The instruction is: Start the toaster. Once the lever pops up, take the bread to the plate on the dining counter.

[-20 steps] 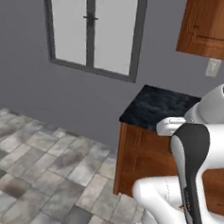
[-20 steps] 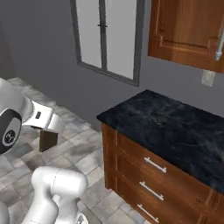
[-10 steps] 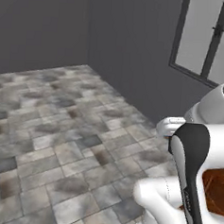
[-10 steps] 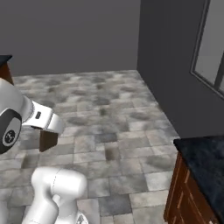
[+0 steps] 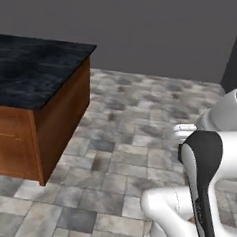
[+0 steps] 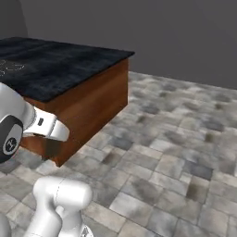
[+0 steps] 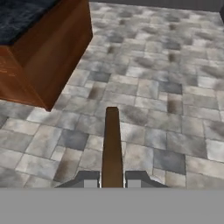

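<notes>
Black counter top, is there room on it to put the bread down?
Yes. The dining counter looks bare from its near corner back to the wall side. Faint cooktop rings mark its far left. The gripper holds the bread over open floor.

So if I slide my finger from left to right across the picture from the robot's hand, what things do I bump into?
The dining counter with its black top and wood side, then the bread, a thin brown slice seen edge-on and pinched in the gripper, then bare grey stone floor tiles.
</notes>
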